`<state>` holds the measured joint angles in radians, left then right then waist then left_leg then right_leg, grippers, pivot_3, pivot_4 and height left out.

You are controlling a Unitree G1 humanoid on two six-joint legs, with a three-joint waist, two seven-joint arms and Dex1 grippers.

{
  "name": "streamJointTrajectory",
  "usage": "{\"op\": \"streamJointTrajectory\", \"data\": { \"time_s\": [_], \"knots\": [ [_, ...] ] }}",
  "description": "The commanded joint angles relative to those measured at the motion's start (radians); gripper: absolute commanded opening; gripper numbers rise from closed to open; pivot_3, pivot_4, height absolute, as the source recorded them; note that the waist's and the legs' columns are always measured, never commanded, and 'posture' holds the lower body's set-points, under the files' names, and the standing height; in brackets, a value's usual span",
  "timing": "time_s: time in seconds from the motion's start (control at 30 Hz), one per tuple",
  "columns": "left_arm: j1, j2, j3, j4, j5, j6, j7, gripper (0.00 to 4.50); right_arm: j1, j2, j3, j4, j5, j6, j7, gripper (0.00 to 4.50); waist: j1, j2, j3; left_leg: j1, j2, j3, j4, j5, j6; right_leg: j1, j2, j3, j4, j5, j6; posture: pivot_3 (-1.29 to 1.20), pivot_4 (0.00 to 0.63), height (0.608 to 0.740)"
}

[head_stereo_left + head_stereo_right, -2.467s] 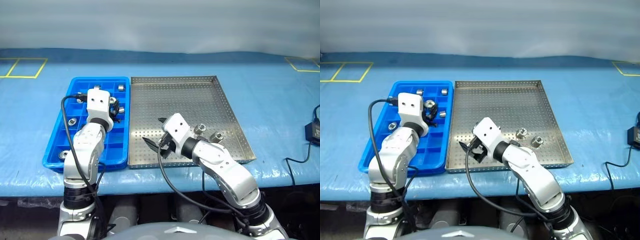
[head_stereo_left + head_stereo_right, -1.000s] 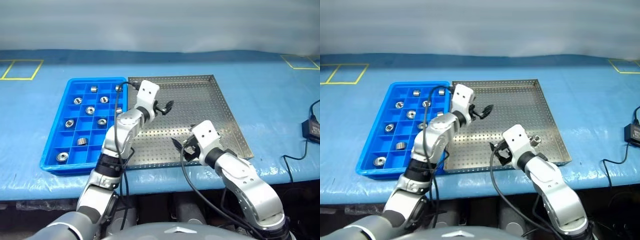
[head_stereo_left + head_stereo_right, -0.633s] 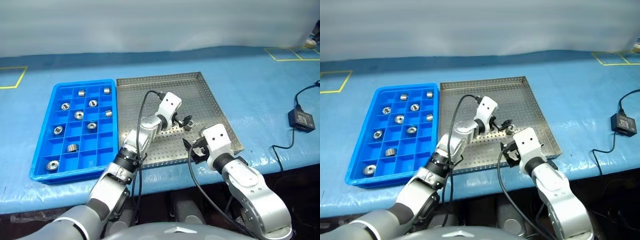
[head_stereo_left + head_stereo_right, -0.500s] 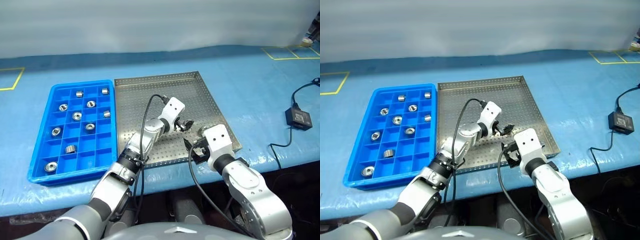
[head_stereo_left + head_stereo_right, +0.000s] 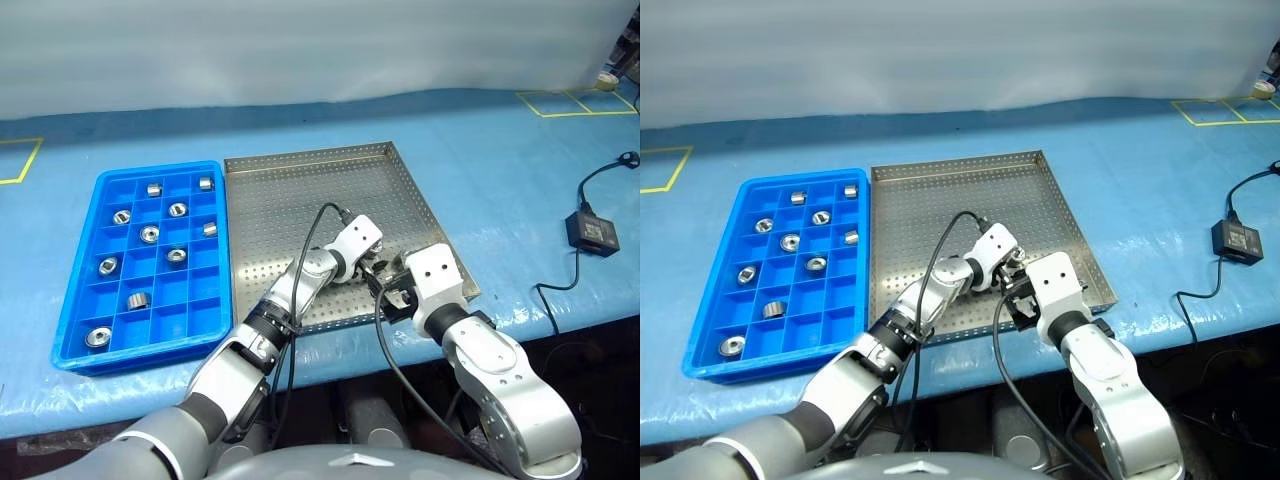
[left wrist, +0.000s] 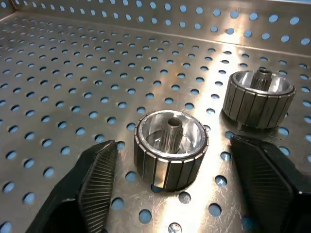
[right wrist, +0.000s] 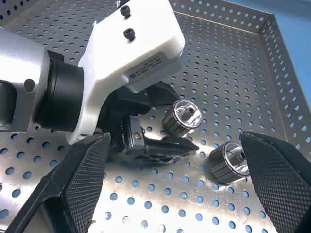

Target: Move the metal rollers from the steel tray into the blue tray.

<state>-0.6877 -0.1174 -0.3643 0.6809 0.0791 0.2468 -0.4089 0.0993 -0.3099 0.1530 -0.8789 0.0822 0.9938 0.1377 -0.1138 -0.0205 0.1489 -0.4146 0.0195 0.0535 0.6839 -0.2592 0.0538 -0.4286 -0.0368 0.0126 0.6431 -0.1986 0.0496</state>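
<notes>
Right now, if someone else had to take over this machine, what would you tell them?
Left gripper: open, fingers either side of one metal roller in the steel tray, not gripping it yet.
Right gripper: open and empty, just above the same tray.
A second roller stands close beside the first.
Done: ten rollers, such as this one, lie in the blue tray, one per compartment.
Left: lift both remaining rollers across into free compartments.

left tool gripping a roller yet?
No. The left tool straddles one metal roller in the steel tray, fingers apart from its sides. The right tool holds nothing.
</notes>
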Motion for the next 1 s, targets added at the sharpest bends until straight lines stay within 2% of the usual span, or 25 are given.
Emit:
{"op": "streamJointTrajectory", "data": {
  "time_s": [0.03,0.1,0.13,0.3,0.43,0.77,1.0],
  "knots": [
    [-0.027,-0.020,0.019,-0.031,0.007,-0.038,0.022,2.55,-0.016,0.006,0.008,-0.012,-0.001,-0.021,-0.001,4.50,0.001,0.000,0.000,0.000,0.000,0.000,0.000,0.000,0.000,0.000,0.000,0.000,0.000,0.000,0.000,-0.21,0.150,0.740],
    [-0.018,-0.009,0.032,-0.063,0.004,-0.051,0.035,1.86,-0.023,0.008,0.012,-0.002,0.000,-0.026,0.002,4.50,0.004,0.000,0.000,0.000,0.000,0.000,0.000,0.000,0.000,0.000,0.000,0.000,0.000,0.000,0.000,-0.20,0.150,0.740],
    [-0.014,-0.004,0.037,-0.079,0.003,-0.056,0.041,1.66,-0.026,0.009,0.014,0.002,0.000,-0.027,0.003,4.50,0.005,0.000,0.000,0.000,0.000,0.000,0.000,0.000,0.000,0.000,0.000,0.000,0.000,0.000,0.000,-0.19,0.150,0.740],
    [0.040,0.024,0.108,-0.267,-0.029,0.009,0.081,1.66,-0.058,0.013,0.041,0.034,0.006,-0.042,0.019,4.50,0.009,0.000,0.000,0.000,0.000,0.000,0.000,0.000,0.000,0.000,-0.001,0.000,0.000,0.001,0.000,-0.16,0.150,0.740],
    [0.137,0.065,0.184,-0.556,-0.065,0.164,0.111,1.66,-0.110,0.017,0.087,0.081,0.016,-0.060,0.049,4.50,0.016,0.000,0.000,0.000,0.001,0.000,-0.001,0.000,0.000,-0.001,0.000,0.000,0.001,0.003,-0.002,-0.12,0.150,0.740],
    [0.425,0.179,0.293,-1.156,-0.056,0.503,0.201,1.66,-0.273,0.055,0.212,0.215,0.029,-0.113,0.129,4.50,0.082,0.000,0.000,0.001,0.001,-0.001,-0.001,0.000,-0.001,0.000,0.000,-0.001,0.001,0.003,-0.003,0.07,0.150,0.740],
    [0.576,0.199,0.333,-1.393,-0.045,0.667,0.276,1.66,-0.296,0.058,0.240,0.255,0.043,-0.140,0.174,4.50,0.144,0.000,0.000,0.000,0.000,-0.001,-0.001,0.000,-0.001,0.001,-0.001,-0.003,0.000,0.002,-0.005,0.15,0.150,0.740]
  ]
}}
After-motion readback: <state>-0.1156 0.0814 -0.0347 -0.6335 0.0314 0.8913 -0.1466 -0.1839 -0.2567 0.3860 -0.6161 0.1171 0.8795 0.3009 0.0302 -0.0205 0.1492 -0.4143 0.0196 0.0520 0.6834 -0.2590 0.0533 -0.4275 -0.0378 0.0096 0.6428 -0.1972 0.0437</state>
